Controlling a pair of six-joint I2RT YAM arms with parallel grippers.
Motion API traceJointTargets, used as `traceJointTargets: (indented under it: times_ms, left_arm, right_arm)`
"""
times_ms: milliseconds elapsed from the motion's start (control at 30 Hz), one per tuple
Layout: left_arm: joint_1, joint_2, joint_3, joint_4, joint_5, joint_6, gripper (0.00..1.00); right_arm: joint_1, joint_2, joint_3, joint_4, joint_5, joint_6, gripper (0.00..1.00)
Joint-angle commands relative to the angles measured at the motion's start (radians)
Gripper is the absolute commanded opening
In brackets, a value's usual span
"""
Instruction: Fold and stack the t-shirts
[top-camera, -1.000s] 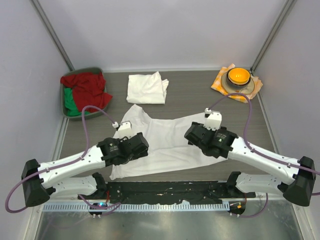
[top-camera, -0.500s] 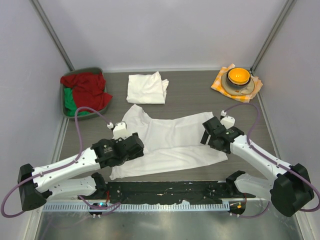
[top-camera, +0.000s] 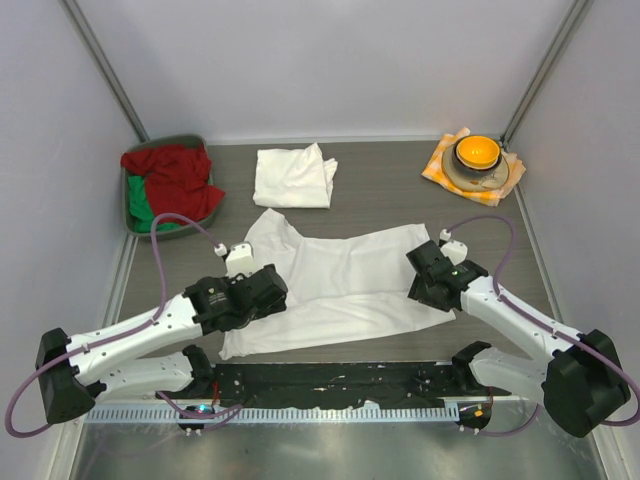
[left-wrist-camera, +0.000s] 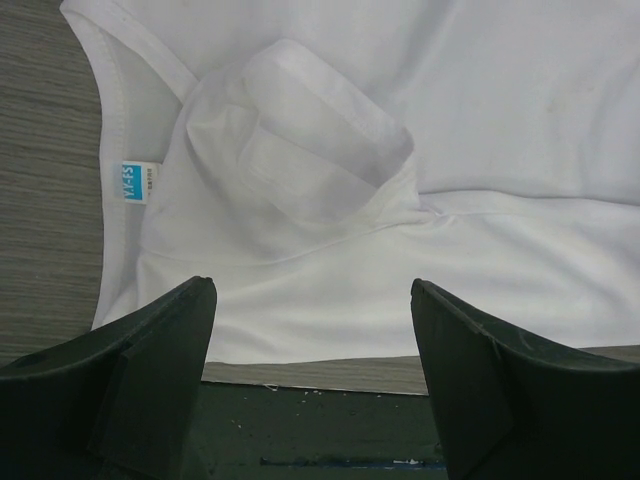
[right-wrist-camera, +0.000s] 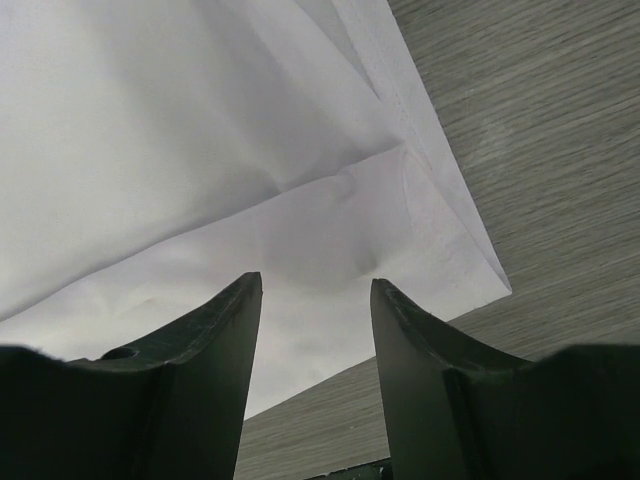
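A white t-shirt (top-camera: 335, 285) lies spread and partly folded in the middle of the table. Its left sleeve is folded in and its collar label (left-wrist-camera: 140, 182) shows in the left wrist view. A second white t-shirt (top-camera: 293, 177) lies folded at the back. My left gripper (top-camera: 270, 290) hovers over the spread shirt's left part, open and empty (left-wrist-camera: 312, 290). My right gripper (top-camera: 422, 278) hovers over the shirt's right edge, open and empty (right-wrist-camera: 315, 285), with the shirt's corner (right-wrist-camera: 440, 250) just ahead of its fingers.
A green bin (top-camera: 132, 215) with red and green cloths stands at the back left. An orange bowl (top-camera: 476, 152) sits on an orange-and-white checked cloth at the back right. A black strip (top-camera: 340, 380) runs along the near edge. Walls close in on three sides.
My right gripper has moved down over the shirt's right edge. My left gripper has shifted slightly left. The shirt lies as before.
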Motion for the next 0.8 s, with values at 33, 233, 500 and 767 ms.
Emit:
traceJointTargets:
  times_ms: [33, 233, 500, 767]
  left_arm:
    - [0.009, 0.008, -0.004, 0.031, -0.008, 0.023, 0.83]
    - [0.014, 0.014, -0.005, 0.04, 0.001, 0.03, 0.83]
    - [0.018, 0.011, -0.008, 0.035, 0.003, 0.037, 0.83]
    - [0.023, 0.006, -0.017, 0.034, 0.003, 0.037, 0.83]
  right_arm:
    - [-0.008, -0.021, -0.006, 0.018, 0.007, 0.01, 0.52]
    - [-0.008, -0.024, -0.017, 0.017, 0.017, 0.02, 0.46]
    - [-0.029, 0.002, -0.026, 0.017, 0.042, 0.037, 0.37]
    - [-0.055, 0.012, -0.023, 0.027, 0.05, 0.037, 0.2]
